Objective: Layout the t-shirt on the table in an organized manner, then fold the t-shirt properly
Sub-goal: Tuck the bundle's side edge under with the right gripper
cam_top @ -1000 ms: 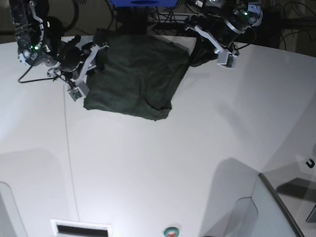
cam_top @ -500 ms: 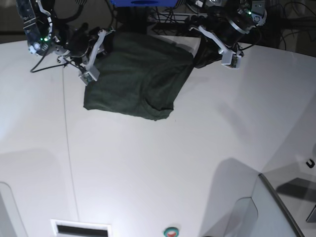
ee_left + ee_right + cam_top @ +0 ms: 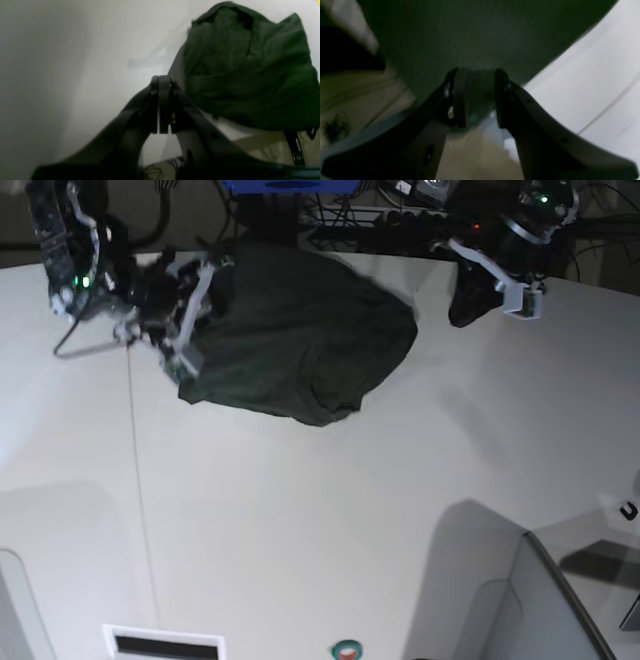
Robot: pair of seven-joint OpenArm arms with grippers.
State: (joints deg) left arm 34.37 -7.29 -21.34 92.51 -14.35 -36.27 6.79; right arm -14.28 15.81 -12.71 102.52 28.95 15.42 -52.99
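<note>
One t-shirt (image 3: 295, 345): now a rounder heap at the far edge of the table (image 3: 330, 530)
Left gripper (image 3: 160, 83): jaws pressed together, empty, has let go and drawn away
Right gripper (image 3: 473, 96): part open, over shirt fabric

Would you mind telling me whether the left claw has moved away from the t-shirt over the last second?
Yes. The left claw has let go of the t-shirt and moved rightward along the table's far edge.
</note>
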